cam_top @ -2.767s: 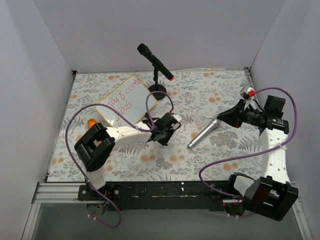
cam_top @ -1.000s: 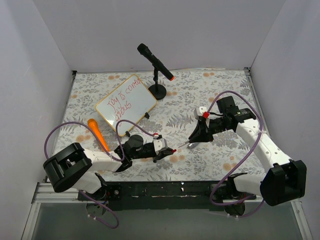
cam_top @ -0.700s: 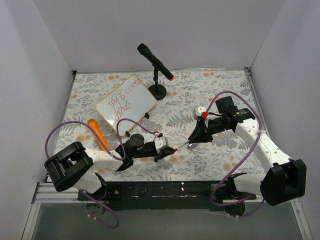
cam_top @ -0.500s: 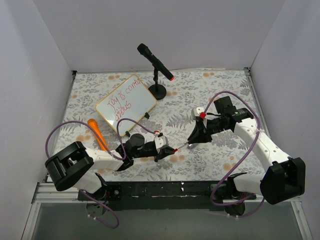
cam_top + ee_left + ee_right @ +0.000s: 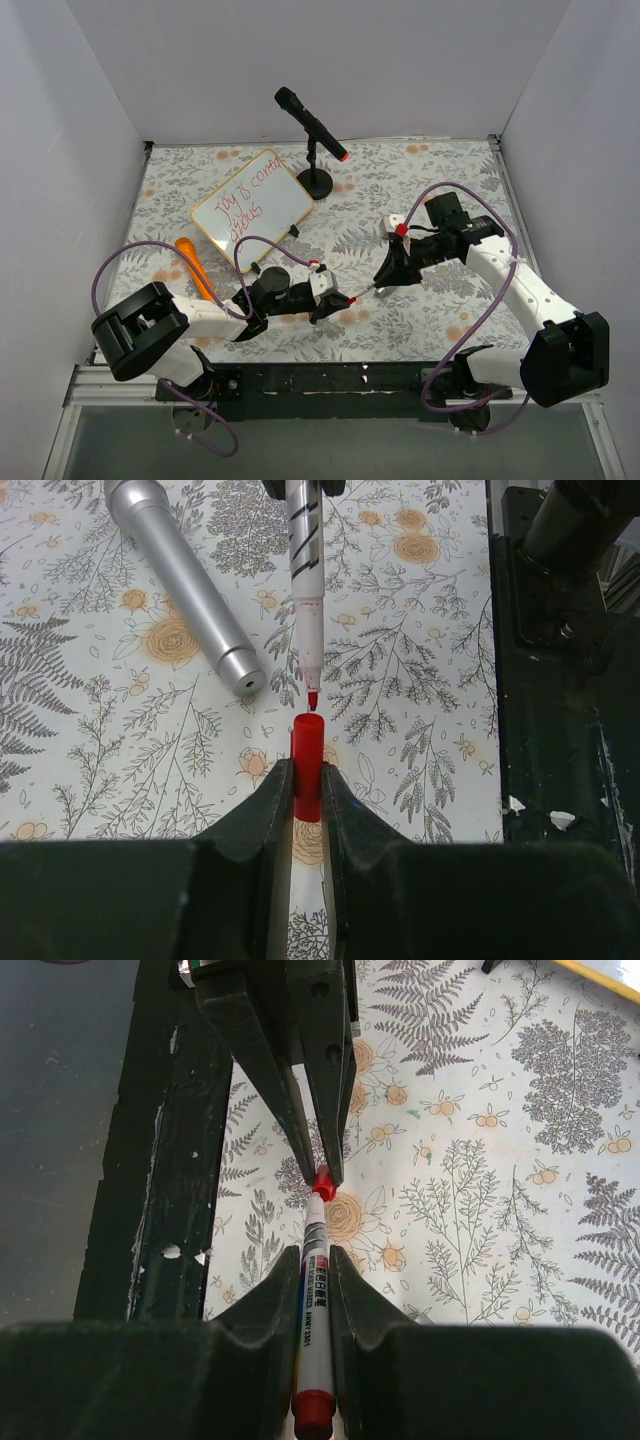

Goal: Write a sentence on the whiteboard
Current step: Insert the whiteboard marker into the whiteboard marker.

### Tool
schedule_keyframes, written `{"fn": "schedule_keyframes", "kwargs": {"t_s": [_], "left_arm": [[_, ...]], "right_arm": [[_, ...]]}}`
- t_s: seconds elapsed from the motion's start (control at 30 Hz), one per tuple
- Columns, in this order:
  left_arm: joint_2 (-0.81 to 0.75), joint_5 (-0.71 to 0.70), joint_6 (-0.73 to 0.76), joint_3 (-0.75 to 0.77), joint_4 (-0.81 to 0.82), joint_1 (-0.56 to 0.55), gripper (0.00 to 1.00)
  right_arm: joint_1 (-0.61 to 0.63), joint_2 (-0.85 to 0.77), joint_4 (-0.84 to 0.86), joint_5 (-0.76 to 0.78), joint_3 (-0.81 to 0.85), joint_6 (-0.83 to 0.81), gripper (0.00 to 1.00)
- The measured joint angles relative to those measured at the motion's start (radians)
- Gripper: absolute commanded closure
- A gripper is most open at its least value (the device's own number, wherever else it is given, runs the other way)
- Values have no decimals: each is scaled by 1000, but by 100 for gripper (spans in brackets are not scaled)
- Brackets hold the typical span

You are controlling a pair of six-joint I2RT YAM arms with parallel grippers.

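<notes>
White walls enclose our floral table. The whiteboard lies back left, sentence up, well apart from both grippers; a black mic stands beside it. A silver mic lies near our right gripper, clamped on a marker. Our left gripper pinches the red cap, the marker's tip just short of it.

Left jaws, right jaws, both pinched.

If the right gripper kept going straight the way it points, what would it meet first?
Likely the red cap in the left gripper; the right gripper's marker tip is just short.
</notes>
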Motion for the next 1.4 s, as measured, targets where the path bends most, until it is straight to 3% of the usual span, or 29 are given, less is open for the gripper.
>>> {"fn": "schedule_keyframes", "kwargs": {"t_s": [1.4], "left_arm": [[17,-6,-49,8,3,0,100]], "right_arm": [[16,4,30,41,0,37,99]]}}
